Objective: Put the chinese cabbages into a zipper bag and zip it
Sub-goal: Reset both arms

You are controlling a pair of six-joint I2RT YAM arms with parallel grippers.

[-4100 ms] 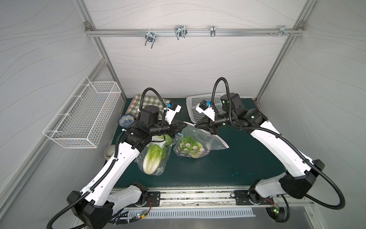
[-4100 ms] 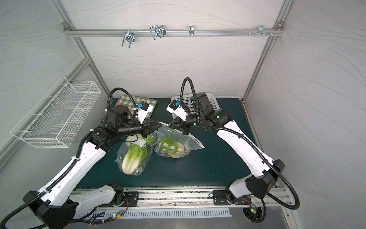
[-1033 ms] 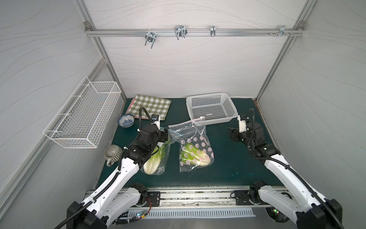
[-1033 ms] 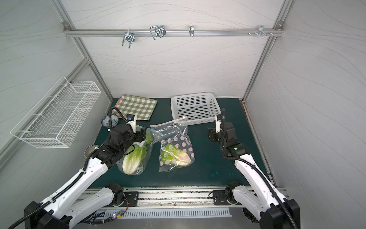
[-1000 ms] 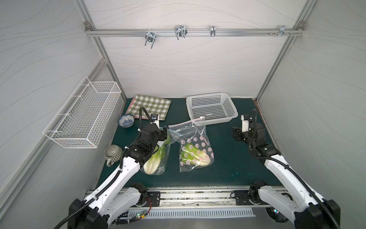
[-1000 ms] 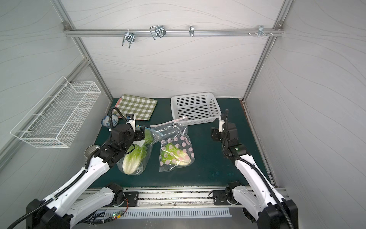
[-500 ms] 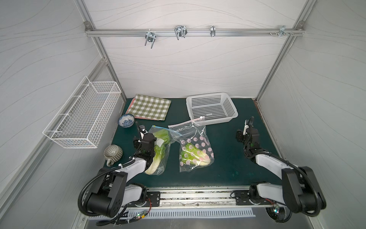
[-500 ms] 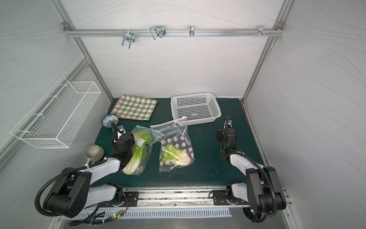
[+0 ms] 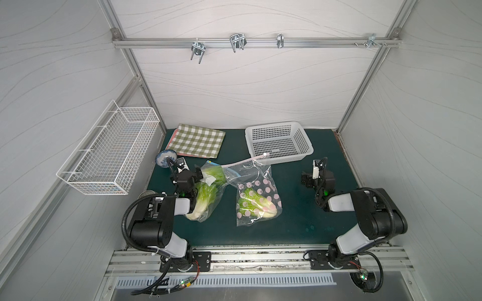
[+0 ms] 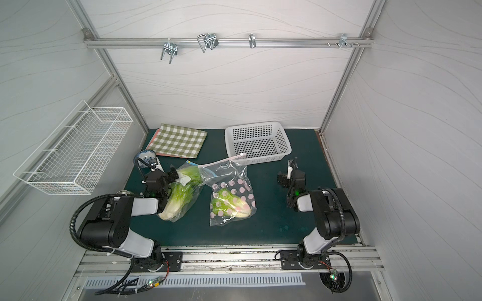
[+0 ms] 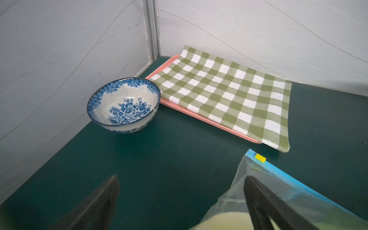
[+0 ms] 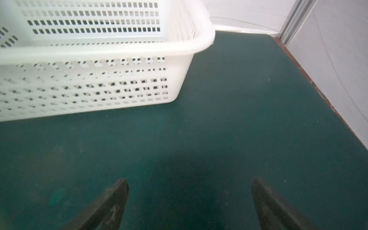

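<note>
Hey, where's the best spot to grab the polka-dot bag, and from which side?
On the polka-dot bag, probably the pink zipper strip, from above on the basket side: it's thin and exposed, while the cabbage bulges the near end.

My left arm and right arm are white with fat black joints. A black ridged cable loops behind my left pincer, another behind my right pincer. Their fingers are dark and pointy. Just behind them glows a tiny green light, I think.

A robotics lab cell: white panel walls, aluminium framing across the top, green bench, arm mounting rail below.
</note>
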